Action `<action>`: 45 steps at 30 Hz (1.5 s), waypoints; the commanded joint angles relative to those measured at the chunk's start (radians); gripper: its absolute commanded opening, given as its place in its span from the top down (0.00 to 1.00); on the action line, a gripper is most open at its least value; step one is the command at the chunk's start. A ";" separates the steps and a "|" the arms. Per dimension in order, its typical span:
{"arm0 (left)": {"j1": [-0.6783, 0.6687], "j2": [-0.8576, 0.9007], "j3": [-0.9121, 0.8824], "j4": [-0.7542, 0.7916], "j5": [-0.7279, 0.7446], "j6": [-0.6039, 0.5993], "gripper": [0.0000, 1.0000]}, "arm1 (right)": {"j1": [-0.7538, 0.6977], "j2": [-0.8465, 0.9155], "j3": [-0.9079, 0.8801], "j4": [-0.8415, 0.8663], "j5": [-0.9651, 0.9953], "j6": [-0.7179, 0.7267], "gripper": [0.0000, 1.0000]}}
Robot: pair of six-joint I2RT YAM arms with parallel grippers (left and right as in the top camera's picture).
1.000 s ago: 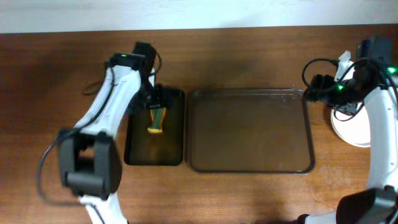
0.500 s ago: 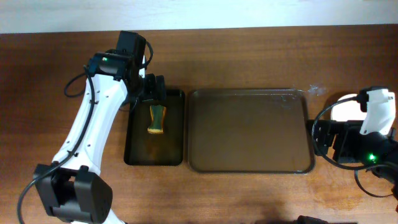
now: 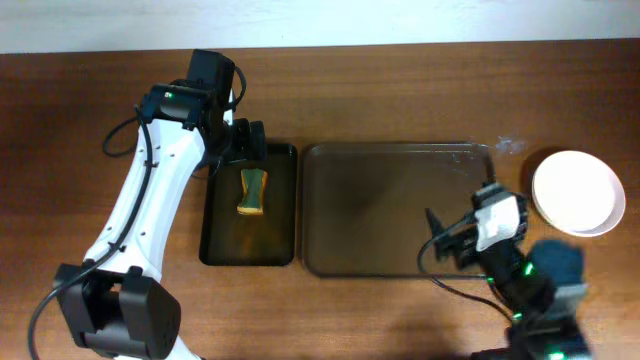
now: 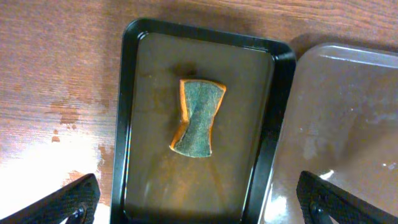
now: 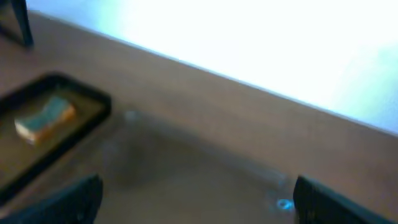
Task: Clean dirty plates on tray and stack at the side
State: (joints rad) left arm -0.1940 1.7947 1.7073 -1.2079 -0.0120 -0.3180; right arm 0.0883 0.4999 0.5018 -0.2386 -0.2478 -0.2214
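The white plates (image 3: pixel 578 192) sit stacked on the table to the right of the dark brown tray (image 3: pixel 400 210), plain white on top; how many are in the stack cannot be told. The tray holds nothing and also shows in the left wrist view (image 4: pixel 348 130) and, blurred, in the right wrist view (image 5: pixel 186 180). My left gripper (image 3: pixel 243 148) is open and empty above the far end of the narrow black tray (image 3: pixel 215 245). My right gripper (image 3: pixel 445 235) is open and empty over the brown tray's right front part, pointing left.
A green-and-yellow sponge (image 3: pixel 252 191) lies in the narrow black tray, left of the brown tray; it also shows in the left wrist view (image 4: pixel 199 117) and the right wrist view (image 5: pixel 45 118). Wet patches (image 4: pixel 68 118) mark the table left of the black tray.
My right arm has swung from beside the plates down to the front, its gripper now over the brown tray's right front part, uncovering the plates. The left arm has held still for the last half second.
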 commanded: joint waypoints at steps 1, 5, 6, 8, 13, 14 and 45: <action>0.007 0.006 0.002 0.000 -0.003 -0.010 0.00 | 0.033 -0.219 -0.273 0.162 0.017 -0.007 0.02; 0.006 0.006 0.002 0.000 -0.004 -0.010 0.00 | 0.039 -0.417 -0.413 0.172 0.044 -0.007 0.02; 0.006 0.006 0.002 0.000 -0.003 -0.010 0.00 | 0.039 -0.433 -0.426 0.172 0.057 -0.007 0.02; 0.006 0.006 0.002 0.000 -0.003 -0.010 0.00 | 0.039 -0.457 -0.463 0.177 0.069 -0.007 0.02; 0.006 0.006 0.002 0.000 -0.003 -0.010 0.00 | 0.039 -0.497 -0.496 0.172 0.130 -0.007 0.02; 0.006 0.006 0.002 0.000 -0.003 -0.010 0.00 | 0.038 -0.497 -0.496 0.175 0.129 -0.007 0.02; 0.011 -0.961 -0.807 0.644 -0.088 0.201 0.00 | 0.038 -0.496 -0.496 0.174 0.129 -0.007 0.02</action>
State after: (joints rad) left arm -0.2070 1.0145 1.0939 -0.6323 -0.0875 -0.1520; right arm 0.1188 0.0109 0.0147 -0.0658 -0.1276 -0.2253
